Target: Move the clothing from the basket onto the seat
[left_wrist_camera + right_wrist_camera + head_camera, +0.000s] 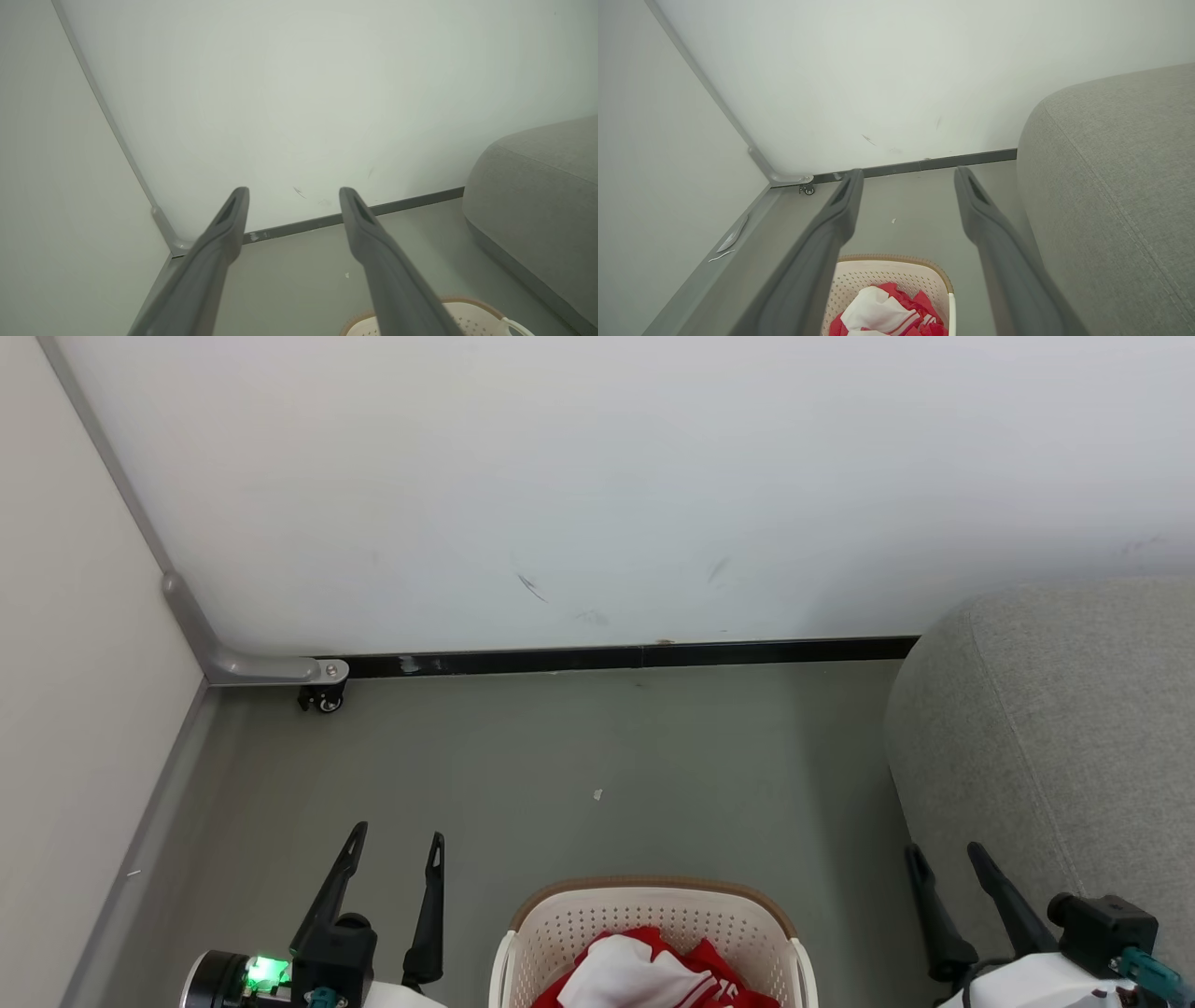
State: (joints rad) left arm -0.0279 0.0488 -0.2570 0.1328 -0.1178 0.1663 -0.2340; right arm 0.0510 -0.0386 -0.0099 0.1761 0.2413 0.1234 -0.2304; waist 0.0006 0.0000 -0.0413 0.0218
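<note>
The clothing (644, 975), red with a white fold uppermost, lies heaped inside the basket (653, 905), which stands on the grey floor (560, 756) at the bottom centre of the head view. In the right wrist view a strip of red-and-white striped trim shows among the folds. The basket's cream perforated wall and tan rim rise clear above the heap on the far side. The seat (1074, 728) stands on the robot's right of the basket, near it but apart, with a band of floor between them; its rounded grey edge and one seam face the basket. The left end effector (399, 833) hangs left of the basket over the floor, released, its two dark fingers spread and grasping nothing, tips pointing toward the wall (560, 476). A green light (264, 973) glows on its wrist. The right end effector (945, 848) hangs between basket and seat, just beside the seat's rounded edge, likewise released, fingers apart and empty. Neither touches the basket or the clothing. A dark baseboard (616, 658) runs along the foot of the wall as far as the seat. In the left corner a grey bracket (233, 663) ends above a small caster (327, 700). A tiny white scrap (597, 793) lies on the floor beyond the basket.
</note>
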